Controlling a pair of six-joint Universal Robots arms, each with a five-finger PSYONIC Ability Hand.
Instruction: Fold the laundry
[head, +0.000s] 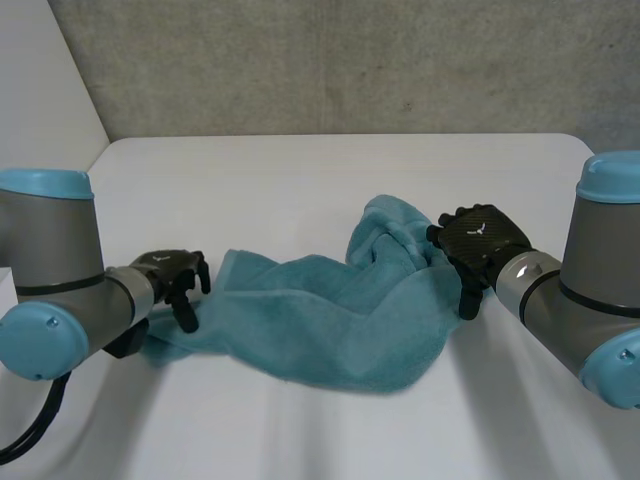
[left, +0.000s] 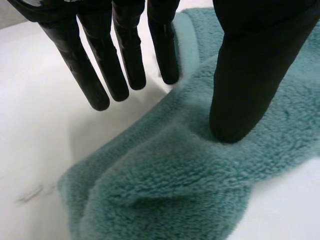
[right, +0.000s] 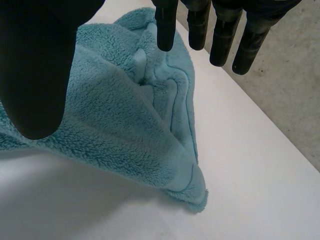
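A teal fleecy towel (head: 330, 320) lies crumpled across the white table (head: 300, 170), bunched up at its right end. My left hand (head: 170, 275) is at the towel's left end. In the left wrist view its thumb (left: 250, 75) presses down on the towel (left: 200, 185), while its straight fingers (left: 100, 65) hang over bare table just off the cloth's edge. My right hand (head: 480, 240) hovers at the bunched right end. Its fingers (right: 200, 25) are straight and spread above the folds of the towel (right: 125, 120), and nothing is pinched.
A grey concrete wall stands behind the table's far edge. Bare table lies in front of the towel and behind it. The table's far edge (right: 280, 135) runs past my right hand's fingertips in the right wrist view.
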